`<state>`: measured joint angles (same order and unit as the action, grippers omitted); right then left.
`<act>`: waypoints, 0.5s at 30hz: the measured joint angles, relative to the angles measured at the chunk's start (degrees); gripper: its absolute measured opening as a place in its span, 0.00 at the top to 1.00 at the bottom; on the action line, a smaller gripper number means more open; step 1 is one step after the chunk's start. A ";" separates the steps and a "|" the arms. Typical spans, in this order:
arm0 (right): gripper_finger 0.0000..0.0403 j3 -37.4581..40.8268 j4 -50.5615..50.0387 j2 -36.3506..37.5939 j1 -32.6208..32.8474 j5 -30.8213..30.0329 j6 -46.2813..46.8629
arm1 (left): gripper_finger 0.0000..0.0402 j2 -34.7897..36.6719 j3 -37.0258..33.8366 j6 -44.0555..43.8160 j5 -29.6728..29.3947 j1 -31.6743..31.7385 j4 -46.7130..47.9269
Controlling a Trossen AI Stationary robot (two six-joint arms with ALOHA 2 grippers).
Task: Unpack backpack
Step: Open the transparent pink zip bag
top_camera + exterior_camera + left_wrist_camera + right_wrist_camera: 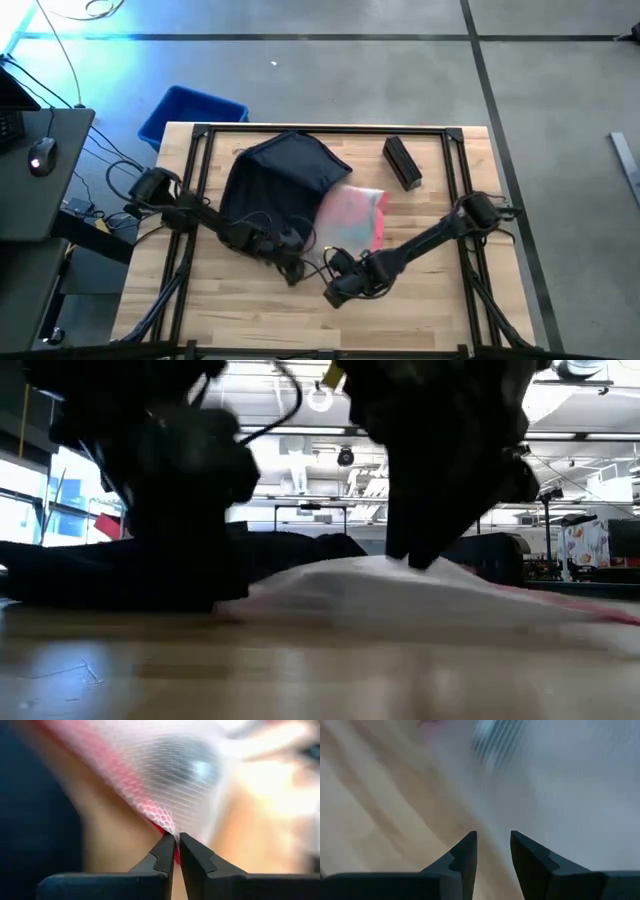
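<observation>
The dark navy backpack (280, 175) lies flat on the wooden table (240, 310), at its far middle. Beside it lies a clear mesh pouch with pink-red edges. My left gripper (175, 836) is at the pouch's near left corner, next to the backpack's near edge, and is shut on the mesh. My right gripper (493, 836) is over the pouch's near edge, pointing steeply down. Its fingers stand apart over the clear mesh (560, 795) and the wood. My left gripper pinches a red-edged corner of the pouch between its two fingertips, slanting down from the table's left. The mesh fans out from the fingers and rises away from them. My right gripper meets the pouch where it rises to a peak (400, 563), coming from above. Its fingers do not pinch it yet.
A small black box (402, 162) lies at the table's far right. A bright blue bin (190, 112) stands on the floor beyond the far left corner. Bare wood runs along the near edge.
</observation>
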<state>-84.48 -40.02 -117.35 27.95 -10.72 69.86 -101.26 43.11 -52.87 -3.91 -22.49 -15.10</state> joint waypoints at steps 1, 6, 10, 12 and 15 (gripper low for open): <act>0.76 0.02 -0.61 -0.54 0.13 1.30 -0.71 | 0.99 -0.04 0.07 1.20 1.92 -0.73 -3.06; 0.78 0.02 -10.23 -0.84 2.73 7.32 -5.27 | 1.00 1.30 1.59 2.06 0.21 -3.45 -4.14; 0.79 0.04 -24.77 -0.49 6.45 9.21 -5.39 | 1.00 1.92 2.50 2.06 -5.24 -3.59 -3.81; 0.79 0.04 -29.11 -0.38 8.29 10.35 -4.97 | 1.00 2.08 2.64 1.98 -7.81 -2.70 -1.21; 0.79 0.06 -31.29 -0.09 10.18 11.49 -1.19 | 1.00 1.78 2.51 0.60 -9.27 -0.30 9.64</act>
<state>-84.42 -71.31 -117.44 38.13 0.77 68.67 -99.48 45.62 -52.27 -13.17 -22.79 -5.46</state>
